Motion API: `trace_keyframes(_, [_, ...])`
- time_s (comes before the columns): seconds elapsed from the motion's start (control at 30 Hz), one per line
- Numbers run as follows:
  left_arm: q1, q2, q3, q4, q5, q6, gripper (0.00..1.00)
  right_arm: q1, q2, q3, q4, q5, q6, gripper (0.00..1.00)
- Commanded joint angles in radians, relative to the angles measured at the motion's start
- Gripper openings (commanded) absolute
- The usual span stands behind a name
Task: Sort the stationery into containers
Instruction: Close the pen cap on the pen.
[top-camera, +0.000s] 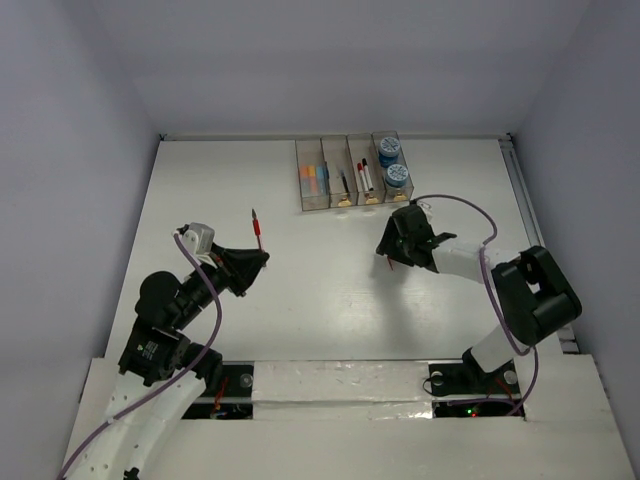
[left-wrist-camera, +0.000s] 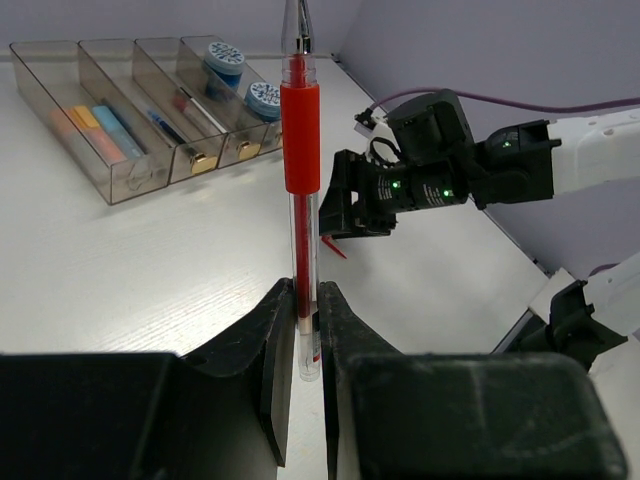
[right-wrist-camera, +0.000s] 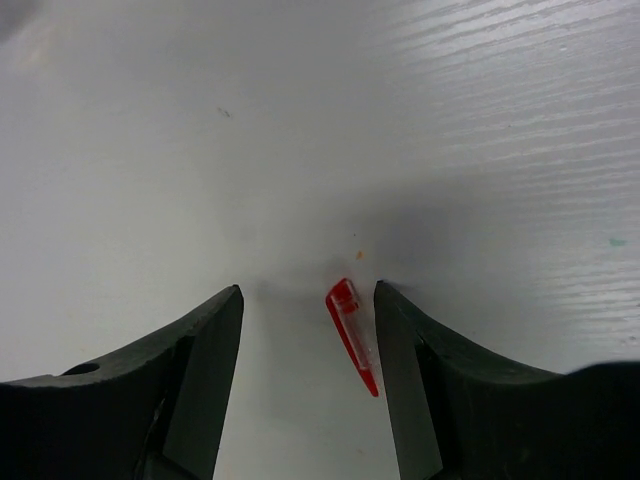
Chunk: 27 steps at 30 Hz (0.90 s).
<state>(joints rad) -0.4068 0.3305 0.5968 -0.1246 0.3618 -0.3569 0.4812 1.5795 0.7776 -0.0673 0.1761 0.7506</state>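
Observation:
My left gripper (left-wrist-camera: 305, 295) is shut on the clear lower end of a red pen (left-wrist-camera: 299, 150), which stands upright above the jaws; from the top view this red pen (top-camera: 257, 228) points toward the back. My right gripper (right-wrist-camera: 308, 290) is open and low over the table, with a small red pen cap (right-wrist-camera: 352, 330) lying between its fingers, close to the right one. From above, the right gripper (top-camera: 400, 252) sits just in front of the containers (top-camera: 311, 206). The four bins hold pink, orange and blue sticks (top-camera: 313, 178), pens (top-camera: 364, 176) and two blue-white rolls (top-camera: 392, 162).
The containers (left-wrist-camera: 120, 190) stand at the back of the white table. A purple cable (top-camera: 470, 215) loops over the right arm. Grey walls close in the table on three sides, and a rail runs along the right edge (top-camera: 520, 180).

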Motion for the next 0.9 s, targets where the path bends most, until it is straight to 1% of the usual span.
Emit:
trace_keyframes(0.0, [-0.006,-0.013,0.02,0.039,-0.001,0.012,0.0,0.02,0.043,0.063,-0.247,0.003,-0.123,0.61])
trace_keyframes(0.13, [-0.006,-0.016,0.02,0.037,-0.001,0.012,0.0,0.02,0.111,0.135,-0.367,0.042,-0.221,0.55])
trace_keyframes(0.2, [-0.006,-0.019,0.02,0.037,-0.001,0.012,0.0,0.02,0.129,0.16,-0.423,0.04,-0.234,0.52])
trace_keyframes(0.27, [-0.006,-0.025,0.021,0.036,-0.004,0.012,0.0,0.02,0.148,0.186,-0.451,0.028,-0.26,0.49])
trace_keyframes(0.3, [-0.006,-0.025,0.021,0.036,-0.006,0.013,0.0,0.02,0.157,0.198,-0.468,0.045,-0.261,0.44])
trace_keyframes(0.4, [-0.015,-0.024,0.021,0.034,-0.006,0.012,0.0,0.02,0.195,0.242,-0.52,0.054,-0.284,0.42])
trace_keyframes(0.47, [-0.015,-0.024,0.023,0.034,-0.006,0.013,0.0,0.02,0.214,0.268,-0.543,0.057,-0.296,0.38])
trace_keyframes(0.8, [-0.015,0.018,0.023,0.025,-0.03,0.012,0.0,0.03,0.315,0.341,-0.678,0.06,-0.347,0.28])
trace_keyframes(0.83, [-0.015,0.024,0.023,0.023,-0.03,0.012,0.0,0.03,0.327,0.342,-0.683,0.051,-0.355,0.26])
trace_keyframes(0.87, [-0.015,0.03,0.023,0.022,-0.032,0.01,0.0,0.03,0.332,0.342,-0.684,0.042,-0.358,0.21])
